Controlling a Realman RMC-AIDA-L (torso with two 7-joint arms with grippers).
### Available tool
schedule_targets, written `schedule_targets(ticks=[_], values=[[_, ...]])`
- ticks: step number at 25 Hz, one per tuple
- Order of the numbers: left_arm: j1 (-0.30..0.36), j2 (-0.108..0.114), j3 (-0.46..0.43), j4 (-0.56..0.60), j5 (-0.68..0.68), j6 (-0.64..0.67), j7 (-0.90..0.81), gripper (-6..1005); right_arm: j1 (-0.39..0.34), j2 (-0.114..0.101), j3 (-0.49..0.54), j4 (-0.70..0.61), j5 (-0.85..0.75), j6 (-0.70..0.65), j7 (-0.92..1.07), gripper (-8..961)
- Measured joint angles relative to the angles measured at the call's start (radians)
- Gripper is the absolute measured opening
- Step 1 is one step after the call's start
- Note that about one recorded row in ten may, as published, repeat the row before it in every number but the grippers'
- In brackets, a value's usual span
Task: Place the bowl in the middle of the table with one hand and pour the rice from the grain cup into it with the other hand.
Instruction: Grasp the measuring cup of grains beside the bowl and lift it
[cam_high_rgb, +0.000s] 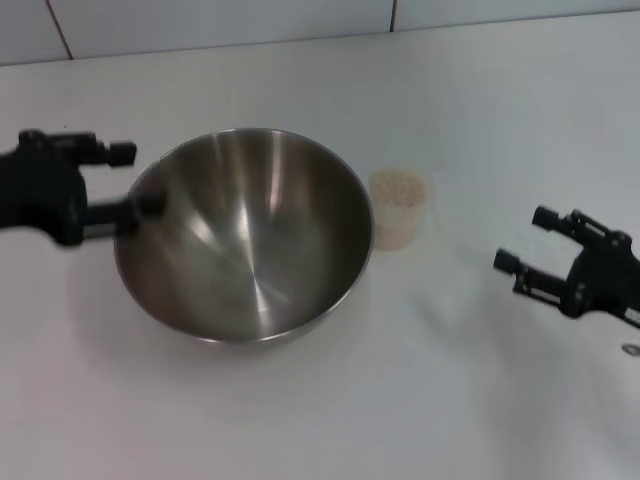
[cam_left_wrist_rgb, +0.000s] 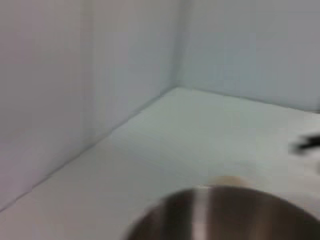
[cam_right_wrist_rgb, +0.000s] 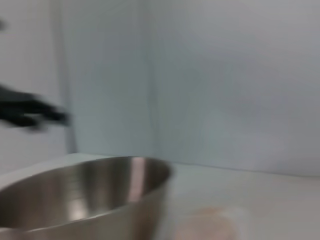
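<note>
White counter (cam_high_rgb: 320, 420) under a white tiled wall: from my remote seat, the steel bowl (cam_high_rgb: 250, 235) sits left of centre and stands level on the counter. The right tool (cam_high_rgb: 520, 245) hovers nearest me on the right, low over the counter, prongs spread and empty, pointing toward the grain cup (cam_high_rgb: 398, 208) but well apart from it. The cup stands upright just beside the bowl's right rim, rice (cam_high_rgb: 397, 186) heaped to its brim. The left tool (cam_high_rgb: 130, 180) reaches in level from the left, one prong above the rim, the other also in the air above the bowl; it grips nothing. My worry: a shifting bowl could knock over the brimming cup, and a fast right approach could scatter grains.
</note>
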Motion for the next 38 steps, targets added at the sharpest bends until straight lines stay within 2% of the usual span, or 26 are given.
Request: schedule_targets(ticks=[1,4,6,10,16,38], values=[[0.026,0.001,-0.014,0.03,-0.004,0.088,0.044,513,0.023,0.001,0.064,0.043,0.001,0.068,-0.024,737],[0.045,0.002,-0.034,0.047,-0.004,0.131,0.062,631,0.049,0.0,0.108,0.088,0.003,0.125,-0.056,734],[0.057,0.002,-0.043,0.051,-0.006,0.144,0.078,709,0.093,-0.001,0.113,0.126,0.002,0.202,-0.077,732],[0.072,0.0,-0.045,0.05,-0.003,0.148,0.097,827,0.131,-0.001,0.111,0.161,-0.006,0.266,-0.088,728],[0.07,-0.001,-0.038,0.041,0.003,0.141,0.12,827,0.175,-0.001,0.113,0.2,-0.007,0.344,-0.107,722],[0.033,-0.002,-0.035,-0.005,0.051,0.128,0.117,827,0.25,0.0,0.114,0.27,0.075,0.45,-0.196,701]])
